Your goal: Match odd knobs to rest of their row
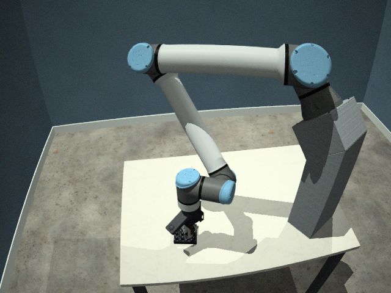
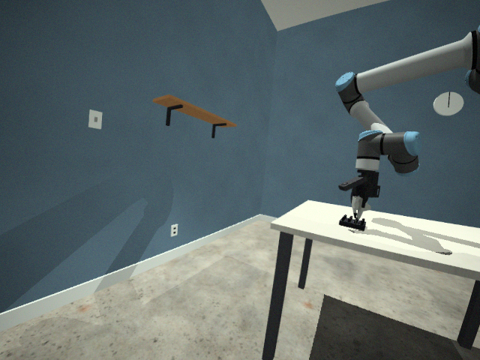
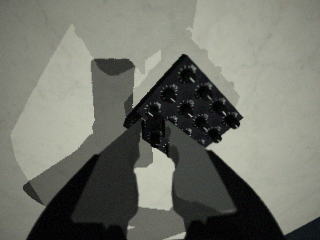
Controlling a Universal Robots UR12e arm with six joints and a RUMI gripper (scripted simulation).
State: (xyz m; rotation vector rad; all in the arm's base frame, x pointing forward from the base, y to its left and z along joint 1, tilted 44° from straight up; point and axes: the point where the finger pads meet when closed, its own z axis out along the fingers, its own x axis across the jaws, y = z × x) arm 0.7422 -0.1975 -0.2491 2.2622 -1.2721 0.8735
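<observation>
The black knob box (image 1: 184,242) (image 2: 350,226) (image 3: 174,77) lies on the white table, turned diagonally in the wrist view. Its several black knobs have pale marks around them. The knob at the top corner (image 3: 187,74) and the knob below it to the right (image 3: 204,91) show pale pointers toward the lower right. Row letters are too small to read. My gripper (image 2: 355,217) (image 3: 153,120) points down at the box, its jaws a little open with a narrow gap. The tips are low over the box's near left part in the wrist view and hide some knobs. Nothing is seen gripped.
The white table (image 1: 148,214) (image 2: 313,217) carries the box near its front left part in the top view. The arm's grey pedestal (image 1: 315,195) stands at the right. An orange shelf (image 2: 197,112) hangs on the wall, away from the arm. Arm shadows cross the table.
</observation>
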